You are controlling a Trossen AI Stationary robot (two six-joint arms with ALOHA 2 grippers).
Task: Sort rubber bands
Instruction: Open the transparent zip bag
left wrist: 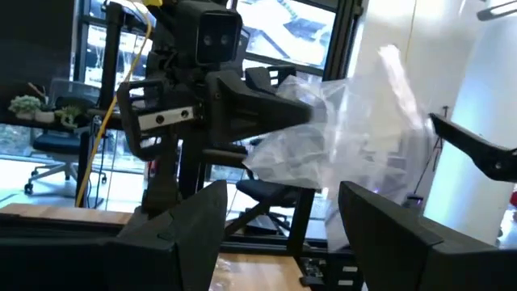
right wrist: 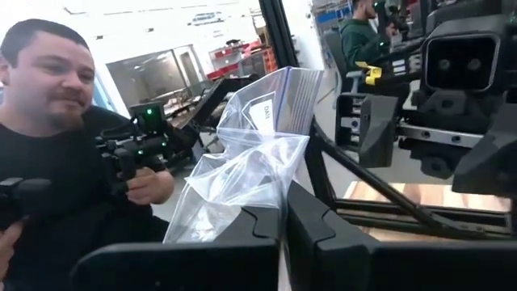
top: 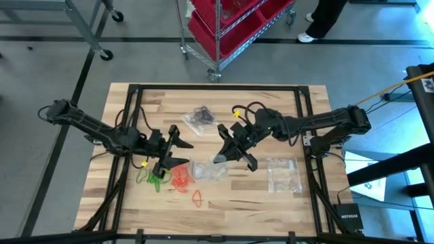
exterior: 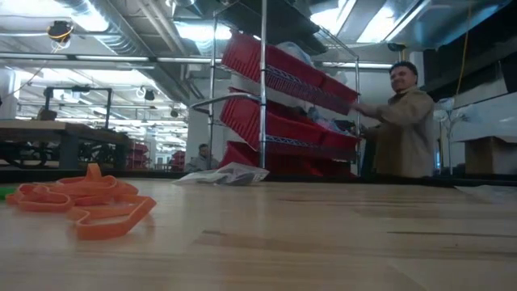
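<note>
My right gripper is shut on a clear plastic bag over the middle of the table. My left gripper stands open a little to the bag's left, facing it, with nothing between its fingers. Green rubber bands and orange-red ones lie in loose heaps on the table below the left gripper. A single orange-red band lies nearer the front edge. Black bands sit in a clear bag at the back. My right gripper pinches the crumpled lower part of the clear bag between its two fingers. The fingers lie level and point toward the table's left. The bag stands out beyond the fingertips, its zip end farthest from them, lifted clear of the table.
Another clear bag lies flat at the table's right. A wire rack with red bins stands behind the table, with a person beside it. Another person shows in the right wrist view.
</note>
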